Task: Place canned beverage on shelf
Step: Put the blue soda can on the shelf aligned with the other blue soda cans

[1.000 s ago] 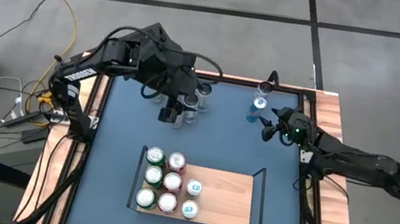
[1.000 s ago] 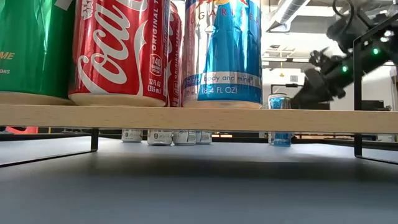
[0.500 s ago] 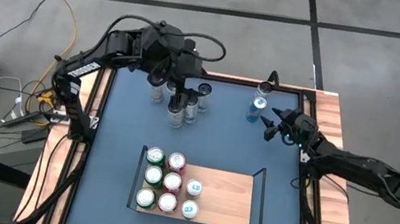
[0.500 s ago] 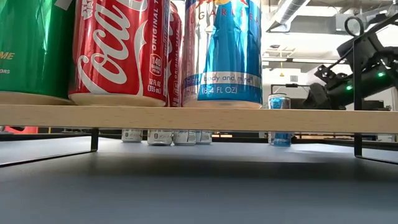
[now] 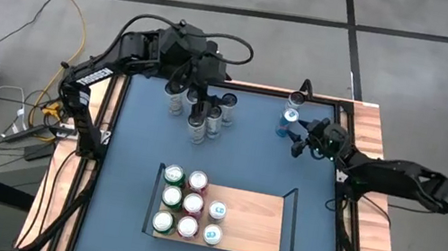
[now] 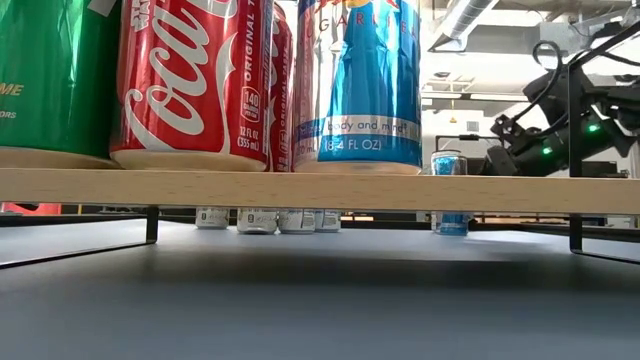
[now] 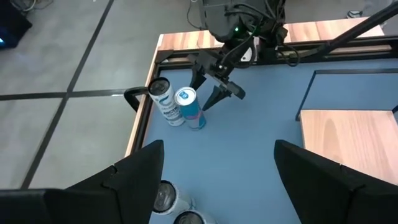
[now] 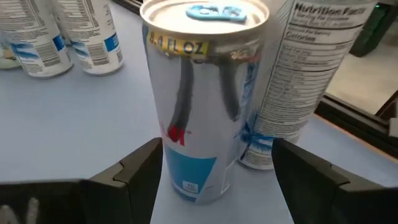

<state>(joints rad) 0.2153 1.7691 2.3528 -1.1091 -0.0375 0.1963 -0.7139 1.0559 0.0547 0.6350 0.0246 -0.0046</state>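
1. Since a second ago, the right gripper [image 5: 294, 141] has been brought in closer to the blue and silver can [image 5: 289, 120], and the left gripper [image 5: 196, 114] has been moved from the near side of the white cans [image 5: 215, 115] to a spot right over them.
2. The right gripper is seen with its two fingers [image 7: 213, 99] spread open, one on each side of the blue and silver can [image 8: 204, 99]. The can is not yet squeezed.
3. That can is found at about 1 o'clock on the blue table [image 5: 137, 157], standing upright, just beside a taller white can [image 7: 163, 102] that is set against the black edge of the table.
4. The left gripper is held above the white cans at about 11 o'clock. Its fingers [image 7: 134, 171] are parted, and nothing is held between them.
5. The shelf [image 5: 253, 223] is placed at 6 o'clock, well apart from the blue and silver can.
6. Eight cans are stood upright on the 9 o'clock end of the shelf. The rest of the board is bare wood.
7. From the low view, a red cola can [image 6: 195, 80], a green can [image 6: 50, 75] and a blue can [image 6: 358, 80] are seen standing on the shelf [image 6: 320, 190].
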